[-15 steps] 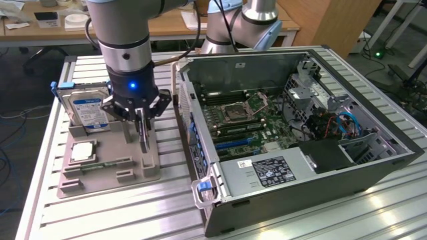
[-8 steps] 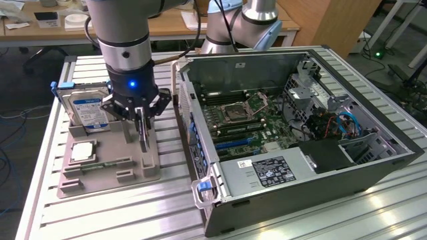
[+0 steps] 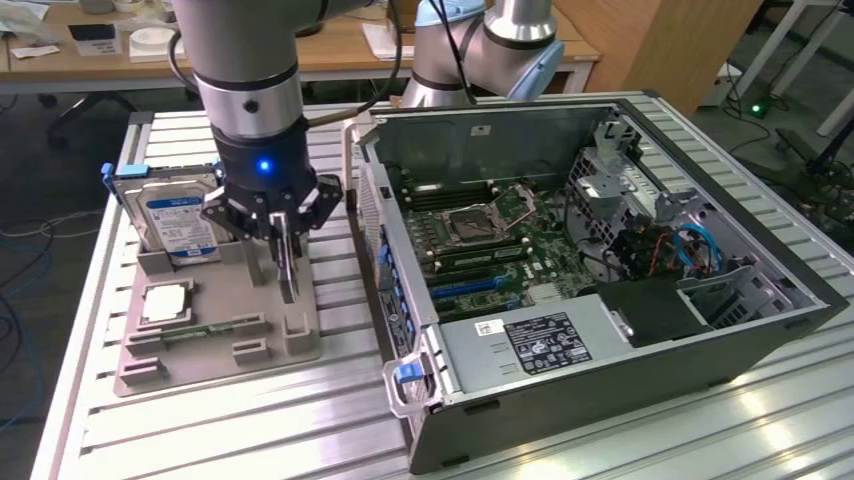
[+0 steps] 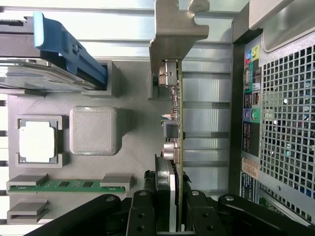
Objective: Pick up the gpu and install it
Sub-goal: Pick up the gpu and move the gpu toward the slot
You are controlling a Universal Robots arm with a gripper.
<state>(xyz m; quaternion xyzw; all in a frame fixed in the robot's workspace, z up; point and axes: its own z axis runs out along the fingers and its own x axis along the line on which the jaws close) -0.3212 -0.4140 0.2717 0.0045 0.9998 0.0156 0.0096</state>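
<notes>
The arm (image 3: 247,60) stands almost vertical, coming down from above, and its wrist (image 3: 263,160) carries a small blue light. The black gripper (image 3: 282,235) points straight down. Its two fingers (image 4: 141,211) are drawn together, one on each face of the gpu (image 4: 178,123), clamping the card's upper edge.

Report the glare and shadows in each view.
Exterior view: light glares off the table slats toward the exterior view's right, and a blue lamp glows on the arm. Wrist view: the processor lid is washed out white; the grey block throws a soft shadow toward the gpu.
</notes>
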